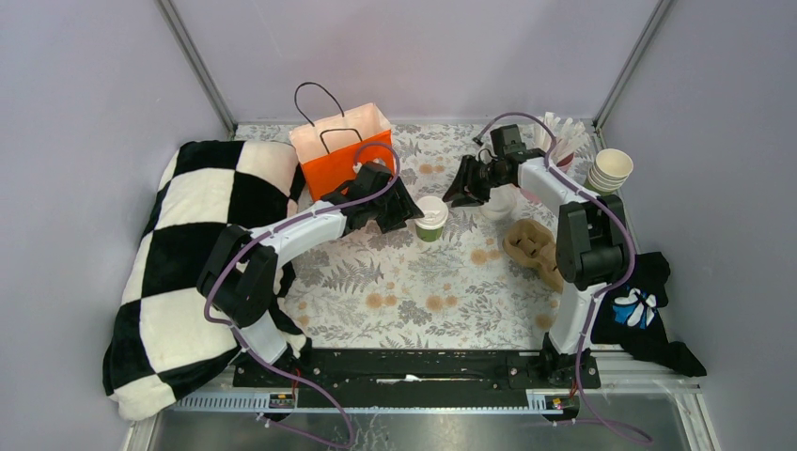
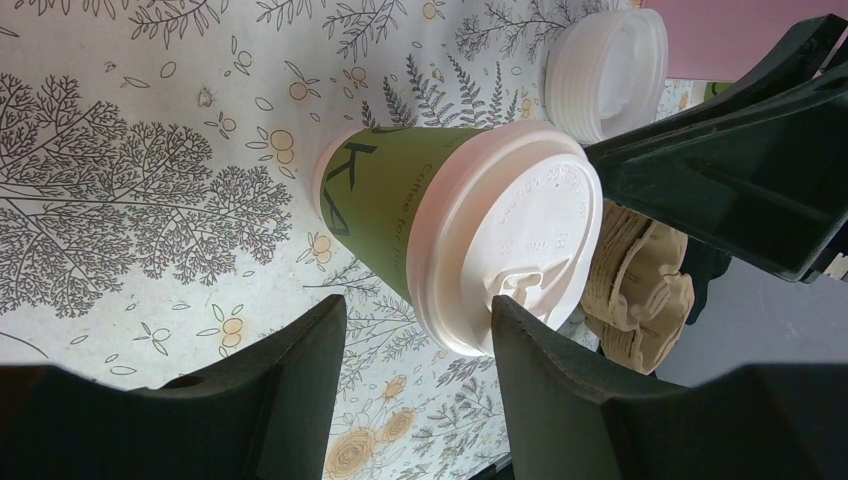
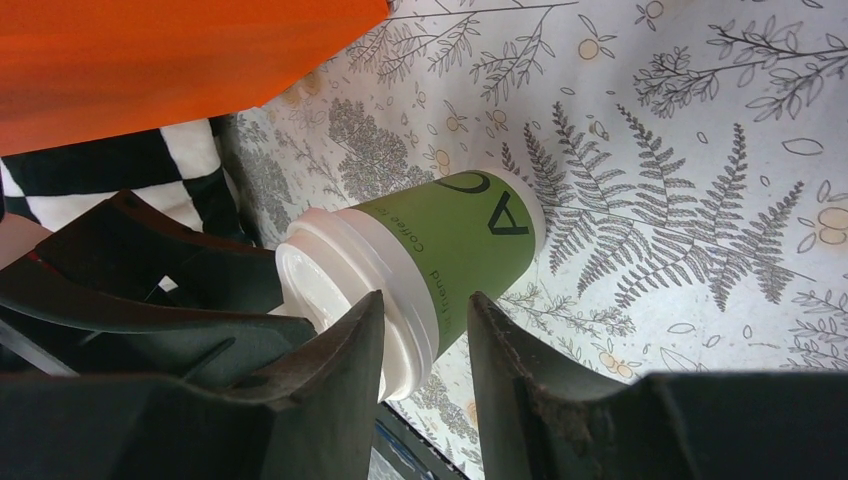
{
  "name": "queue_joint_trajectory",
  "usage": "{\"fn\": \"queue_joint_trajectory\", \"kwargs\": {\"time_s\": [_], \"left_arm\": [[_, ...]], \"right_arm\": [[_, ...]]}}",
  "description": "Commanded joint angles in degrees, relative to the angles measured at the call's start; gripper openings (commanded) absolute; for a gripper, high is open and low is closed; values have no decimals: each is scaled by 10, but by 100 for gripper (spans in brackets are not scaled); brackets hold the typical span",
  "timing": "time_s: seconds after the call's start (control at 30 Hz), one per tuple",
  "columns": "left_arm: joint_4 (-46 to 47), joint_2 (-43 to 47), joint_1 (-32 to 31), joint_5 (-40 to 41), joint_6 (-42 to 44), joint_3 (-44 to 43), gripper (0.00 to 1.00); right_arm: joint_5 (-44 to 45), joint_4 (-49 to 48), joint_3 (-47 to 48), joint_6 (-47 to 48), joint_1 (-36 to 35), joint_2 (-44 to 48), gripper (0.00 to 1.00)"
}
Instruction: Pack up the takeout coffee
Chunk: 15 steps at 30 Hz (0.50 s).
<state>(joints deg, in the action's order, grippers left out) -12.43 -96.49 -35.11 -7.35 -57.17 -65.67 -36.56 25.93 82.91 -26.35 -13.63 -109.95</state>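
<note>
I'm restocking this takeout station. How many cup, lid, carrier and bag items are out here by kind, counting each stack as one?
Lidded green cup: 1
Stack of lidless cups: 1
Stack of white lids: 1
Pile of brown pulp carriers: 1
Orange paper bag: 1
Total: 5

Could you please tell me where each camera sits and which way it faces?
Top external: above and behind, looking down on the table; both arms show whole.
Left wrist: on the left gripper, facing the takeout coffee; own fingers show.
Right wrist: on the right gripper, facing it from the opposite side; own fingers show.
Shared: all show the takeout coffee.
</note>
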Motion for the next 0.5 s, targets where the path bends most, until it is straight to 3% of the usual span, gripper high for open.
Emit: {"fn": "queue_joint_trajectory", "kwargs": {"time_s": [0.0, 0.27, 0.47], "left_arm": [[-39, -7, 3, 15, 20, -3, 58], [-41, 2, 3, 21, 21, 17, 58], [-39, 4, 3, 23, 22, 29, 58]], "right_arm": [[-11, -3, 4, 12, -14, -18, 43], [92, 26, -76, 38, -19, 7, 41], [184, 76, -72, 70, -46, -12, 40]]}}
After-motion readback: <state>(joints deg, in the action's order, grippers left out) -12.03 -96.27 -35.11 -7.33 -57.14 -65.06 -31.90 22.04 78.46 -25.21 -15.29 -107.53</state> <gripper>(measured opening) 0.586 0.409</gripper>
